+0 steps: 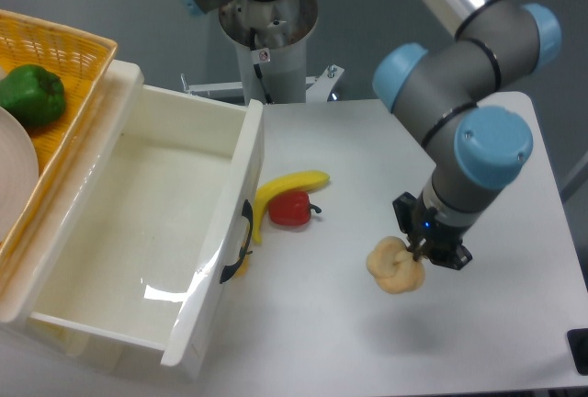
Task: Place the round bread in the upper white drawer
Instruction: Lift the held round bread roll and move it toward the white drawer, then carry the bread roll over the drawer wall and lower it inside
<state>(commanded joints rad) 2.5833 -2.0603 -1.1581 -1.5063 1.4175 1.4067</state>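
The round bread (393,267), a pale tan lumpy bun, hangs well above the white table, right of centre. My gripper (421,252) is shut on its right upper side, with the fingers mostly hidden under the blue and grey wrist. The upper white drawer (138,222) stands pulled open at the left, its inside bare, and its front panel with the black-marked handle (241,236) faces the bread. The bread is well to the right of the drawer front.
A yellow banana (280,191) and a red pepper (291,209) lie on the table (514,323) between the drawer front and the bread. A woven yellow basket (55,66) with a green pepper (31,95) sits at the far left. The arm's base column (266,25) rises at the back.
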